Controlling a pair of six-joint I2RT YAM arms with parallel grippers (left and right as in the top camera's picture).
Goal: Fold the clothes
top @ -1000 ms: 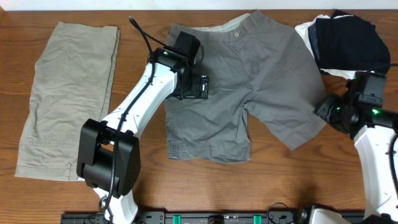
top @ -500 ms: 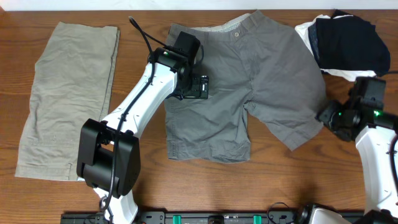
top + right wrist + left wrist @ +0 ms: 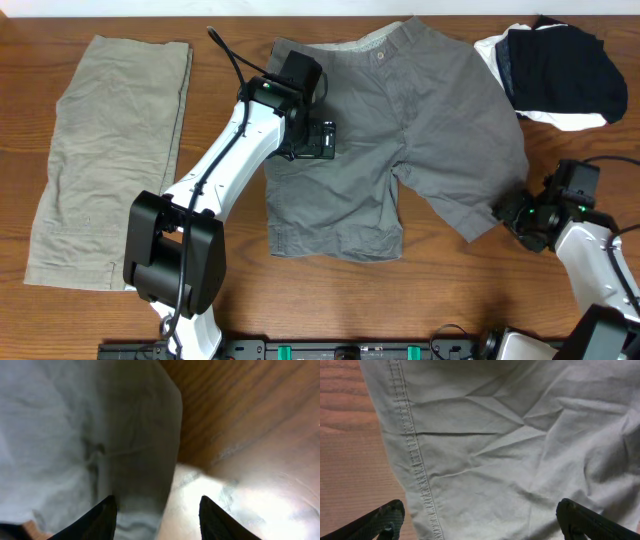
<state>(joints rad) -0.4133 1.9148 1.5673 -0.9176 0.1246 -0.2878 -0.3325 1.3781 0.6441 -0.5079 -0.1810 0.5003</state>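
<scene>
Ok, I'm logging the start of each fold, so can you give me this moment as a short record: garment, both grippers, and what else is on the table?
garment: grey shorts, spread flat, unfolded, waistband at the far edge
left gripper: open, over the shorts' leg on the robot's left, near the side seam
right gripper: open, at the other leg's hem corner, cloth edge between its fingers
fold progress: none yet
other items: pale khaki garment at left; dark and white pile far right
surface: wooden table

A reddish-brown wood-grain table lies under the garments.
</scene>
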